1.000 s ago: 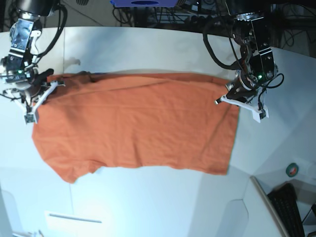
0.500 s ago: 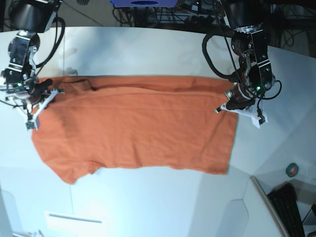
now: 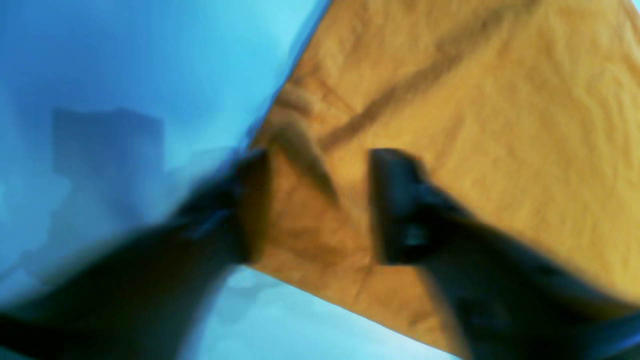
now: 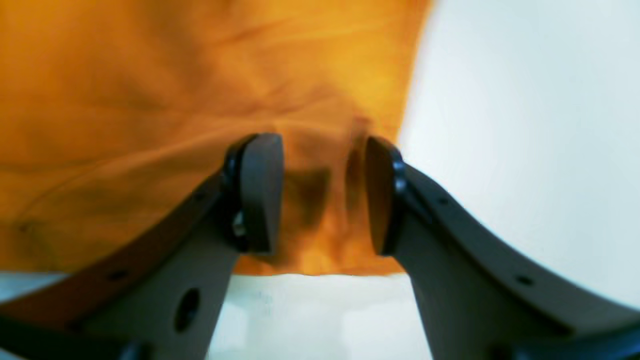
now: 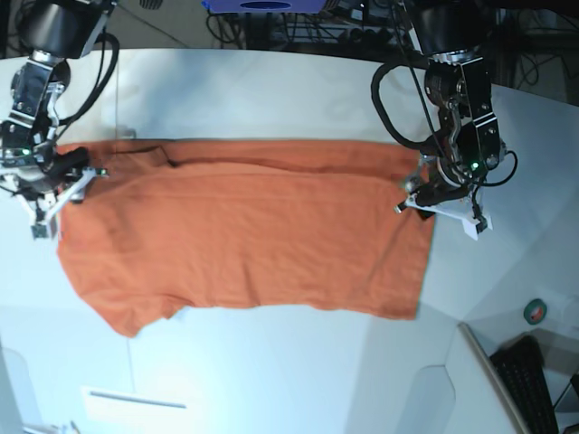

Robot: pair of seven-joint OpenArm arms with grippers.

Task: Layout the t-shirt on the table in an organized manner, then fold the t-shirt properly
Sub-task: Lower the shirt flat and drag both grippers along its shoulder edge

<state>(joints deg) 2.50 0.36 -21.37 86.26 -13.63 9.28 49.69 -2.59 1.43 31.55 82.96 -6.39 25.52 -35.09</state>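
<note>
The orange t-shirt (image 5: 244, 226) lies spread flat across the white table (image 5: 271, 90), folded lengthwise with a sleeve at the lower left. My left gripper (image 5: 439, 210) stands over the shirt's right upper corner. In the left wrist view it (image 3: 322, 160) is open, with a small raised crease of t-shirt (image 3: 475, 100) between the dark fingers (image 3: 395, 210), which do not pinch it. My right gripper (image 5: 52, 203) is at the shirt's left upper corner. In the right wrist view it (image 4: 320, 150) is also open, its pads (image 4: 260, 190) astride the t-shirt (image 4: 150, 100) edge.
A green tape roll (image 5: 536, 311) and a black keyboard (image 5: 534, 380) sit off the table's lower right edge. A white strip (image 5: 134, 398) lies near the front left. Cables (image 5: 271, 27) run behind the far edge of the table.
Both grippers have gone from shut to open and let go of the shirt's upper corners. The arms sank toward the table, and the shirt's upper edge now lies flat.
</note>
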